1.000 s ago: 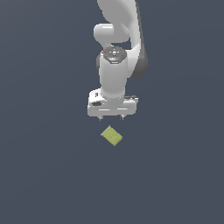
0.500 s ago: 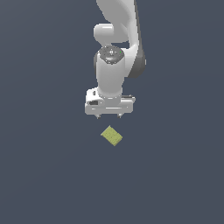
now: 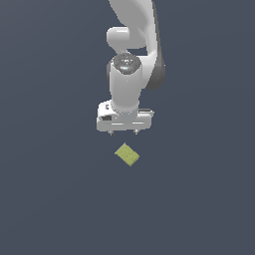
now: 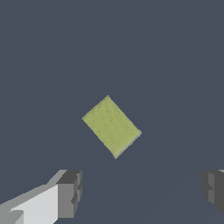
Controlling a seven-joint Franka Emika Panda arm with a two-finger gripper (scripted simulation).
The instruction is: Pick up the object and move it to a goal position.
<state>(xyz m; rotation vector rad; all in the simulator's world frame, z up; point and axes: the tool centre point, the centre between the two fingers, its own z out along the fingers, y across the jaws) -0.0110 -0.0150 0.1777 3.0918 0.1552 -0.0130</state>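
Observation:
The object, a small flat olive-yellow rectangular block (image 3: 127,155), lies on the dark grey floor, turned at an angle. It also shows in the wrist view (image 4: 111,126). My white gripper (image 3: 123,132) hangs above and slightly behind the block, apart from it. Its two dark fingertips (image 4: 70,192) stand wide apart, and nothing is between them. The gripper is open and empty, and its spread is wider than the block.
The white arm (image 3: 133,60) rises behind the gripper to the top of the exterior view. The dark grey floor (image 3: 50,199) spreads flat on all sides, and no goal marker shows.
The gripper has shifted slightly toward the exterior view's left. The block has not moved.

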